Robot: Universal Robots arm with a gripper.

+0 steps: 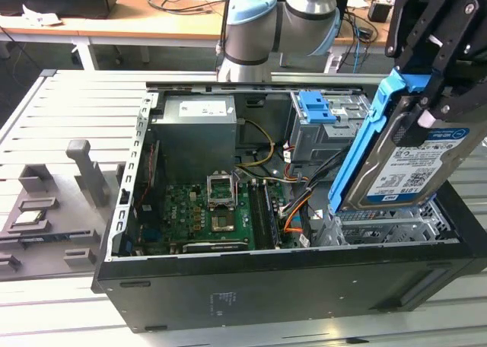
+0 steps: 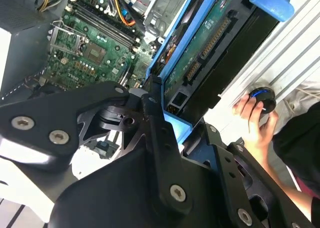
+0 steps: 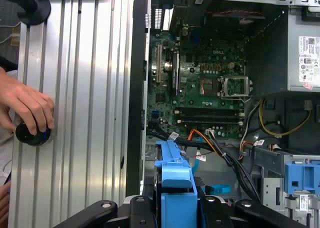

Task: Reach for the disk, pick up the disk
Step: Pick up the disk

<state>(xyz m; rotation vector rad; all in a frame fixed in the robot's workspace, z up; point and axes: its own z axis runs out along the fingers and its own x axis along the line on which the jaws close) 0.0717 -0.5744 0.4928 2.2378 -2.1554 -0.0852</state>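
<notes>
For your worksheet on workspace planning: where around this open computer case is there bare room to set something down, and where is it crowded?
Free: the ribbed metal table beyond the grey fixture, and the strip in front of the case. Crowded: inside the case around the motherboard and cables, where the pincer holds the disk.

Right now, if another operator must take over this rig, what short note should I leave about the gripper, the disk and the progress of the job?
Gripper: shut on the disk, the rectangular silver-grey metal hard drive with a white-and-blue label and blue plastic side rails.
Position: the disk hangs tilted above the open black computer case, over the drive bay at the exterior view's right; in the second wrist view its green circuit board faces the camera.
Done: reach and grasp; the disk is lifted free of the case.
Left: nothing of the pick-up itself.
Caution: a person's hand rests on a round black knob on the ribbed aluminium table beside the case.
</notes>
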